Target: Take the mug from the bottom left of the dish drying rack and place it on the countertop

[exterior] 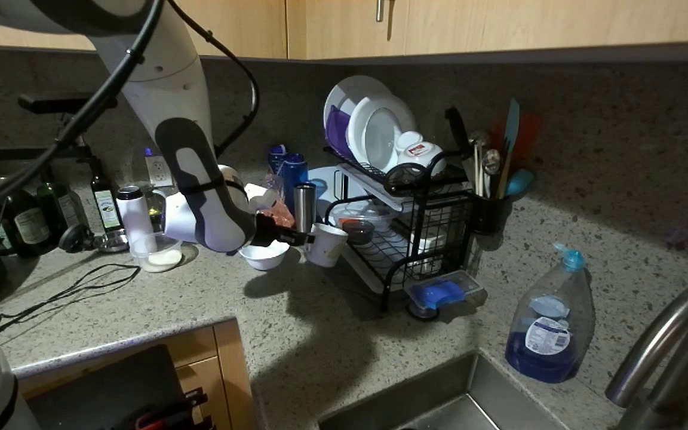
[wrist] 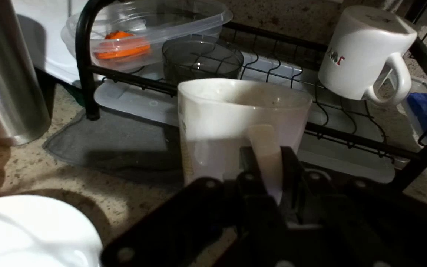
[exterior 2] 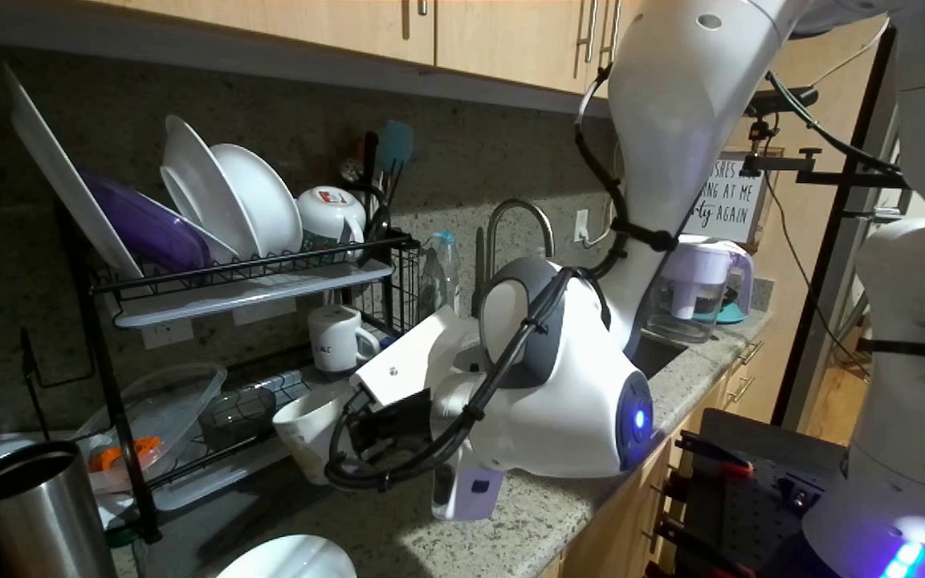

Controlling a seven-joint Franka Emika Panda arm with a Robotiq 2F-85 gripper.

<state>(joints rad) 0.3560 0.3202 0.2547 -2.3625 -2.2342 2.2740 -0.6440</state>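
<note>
Pinching the mug [wrist: 217,126] by its handle [wrist: 262,139], the gripper [wrist: 268,159] is drawn narrow in the wrist view, a finger [wrist: 250,163] on either side. The mug's mouth faces up, its long axis looks close to upright, and the handle points toward the wrist camera. Behind it lies the lower tier of the dish drying rack [wrist: 84,59], bearing a dark see-through bowl [wrist: 202,55] and an overturned white cup [wrist: 358,55]. A white bowl [wrist: 28,230] sits near, at the lower left of the view.

In an exterior view, the mug is over the countertop [exterior: 200,298], just beside the rack's lower tier, between it and the white bowl. Its long axis leans a little, mouth tipped toward the rack. Whether the base touches the countertop I cannot tell. A steel tumbler [exterior: 305,206] stands behind the mug.

In an exterior view where the arm's wrist [exterior 2: 559,425] hides handle and fingers, the mug leans more plainly: mouth toward the upper left, base toward the lower right. White dishes [exterior 2: 266,201] stand on the upper tier.
</note>
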